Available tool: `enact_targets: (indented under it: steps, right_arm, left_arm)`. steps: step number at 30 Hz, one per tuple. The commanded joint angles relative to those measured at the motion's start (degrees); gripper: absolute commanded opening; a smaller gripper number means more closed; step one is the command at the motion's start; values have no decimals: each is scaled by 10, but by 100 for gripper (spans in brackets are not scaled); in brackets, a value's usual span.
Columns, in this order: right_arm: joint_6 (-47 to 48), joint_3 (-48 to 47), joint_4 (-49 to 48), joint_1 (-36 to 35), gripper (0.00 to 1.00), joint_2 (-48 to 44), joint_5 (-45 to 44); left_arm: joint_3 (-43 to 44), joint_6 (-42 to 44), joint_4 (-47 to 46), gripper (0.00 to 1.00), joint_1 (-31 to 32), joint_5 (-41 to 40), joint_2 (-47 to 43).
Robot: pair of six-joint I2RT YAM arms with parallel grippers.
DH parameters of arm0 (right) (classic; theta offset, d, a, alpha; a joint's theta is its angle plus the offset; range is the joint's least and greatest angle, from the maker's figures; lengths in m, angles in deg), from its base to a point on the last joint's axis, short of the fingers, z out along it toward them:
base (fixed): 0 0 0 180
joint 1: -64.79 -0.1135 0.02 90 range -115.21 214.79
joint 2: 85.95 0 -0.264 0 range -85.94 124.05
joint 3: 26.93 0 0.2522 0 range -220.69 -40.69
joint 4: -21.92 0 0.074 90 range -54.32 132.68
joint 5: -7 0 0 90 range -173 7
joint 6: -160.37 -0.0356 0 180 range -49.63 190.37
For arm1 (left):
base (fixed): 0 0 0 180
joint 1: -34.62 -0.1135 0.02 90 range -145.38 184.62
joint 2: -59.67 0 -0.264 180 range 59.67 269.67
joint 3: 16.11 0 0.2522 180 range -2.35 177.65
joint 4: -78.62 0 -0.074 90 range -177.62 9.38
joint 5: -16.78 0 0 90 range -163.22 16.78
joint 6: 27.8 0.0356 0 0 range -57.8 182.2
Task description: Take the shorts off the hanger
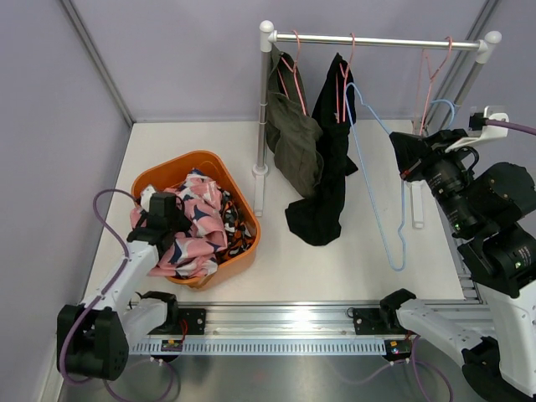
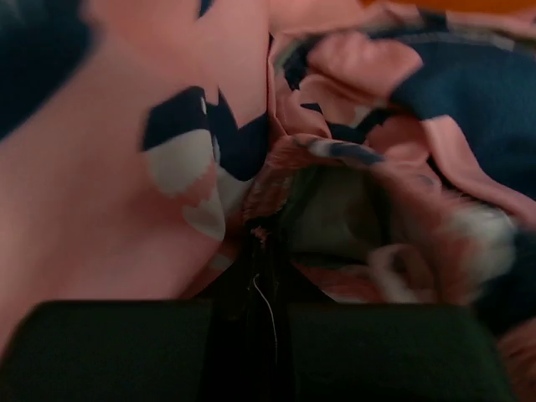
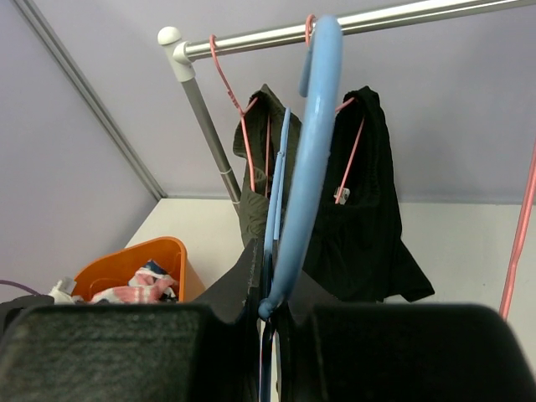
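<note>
- Top view: a rail (image 1: 377,39) runs across the back of the table (image 1: 335,276). Olive green shorts (image 1: 293,142) hang on a pink hanger (image 1: 293,84) at its left end. Black shorts (image 1: 331,167) hang just beside them on a red hanger (image 1: 342,84).
- Top view: a bare blue hanger (image 1: 402,222) is held in the air off the rail, right of the black shorts. The right gripper (image 1: 406,173) meets it on its right side.
- Top view: an orange basket (image 1: 159,172) sits front left, holding pink shorts (image 1: 197,226). Camouflage shorts (image 1: 237,230) are bunched at its right wall. The left gripper (image 1: 167,224) is down on the pink cloth.
- Left wrist: pink shorts (image 2: 109,209) fill the view, blurred and very close. The left gripper (image 2: 251,335) is pressed to the cloth with a dark slot between the fingers. Can't tell if anything is pinched.
- Right wrist: the right gripper (image 3: 268,306) has its fingers together, clamped on the blue hanger (image 3: 306,151). The hanger's hook curves up in front of the rail (image 3: 402,17).
- Right wrist: behind the blue hanger, the olive green shorts (image 3: 255,167) and black shorts (image 3: 368,218) are on their hangers. The basket (image 3: 126,261) is low on the left.
</note>
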Motion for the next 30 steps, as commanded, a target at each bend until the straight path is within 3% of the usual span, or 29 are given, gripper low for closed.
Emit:
enact_targets:
  steps: [1, 7, 10, 14, 15, 19, 25, 30]
  right_arm:
    - [7, -14, 18, -5, 0, 13, -12]
    - [8, -20, 46, -3, 0, 26, -17]
    - [8, -21, 55, -4, 0, 29, -20]
    - [7, -27, 68, -4, 0, 36, -37]
    - [7, -29, 71, -4, 0, 36, -44]
    - [10, -40, 84, -4, 0, 32, -51]
    - [18, -53, 115, -4, 0, 27, -90]
    - [21, -69, 155, -4, 0, 39, -101]
  left_arm:
    - [-15, -89, -81, 0, -9, 83, 27]
    - [20, -77, -69, 0, -13, 109, 119]
    - [60, -51, -49, 19, -13, 74, 121]
    - [122, -25, -34, 33, -13, 67, 143]
    - [144, -14, -39, 43, -13, 81, 150]
    - [201, -1, -11, 65, -13, 81, 176]
    - [223, 30, 20, 96, -12, 54, 116]
    - [253, 74, 60, 99, -12, 53, 47]
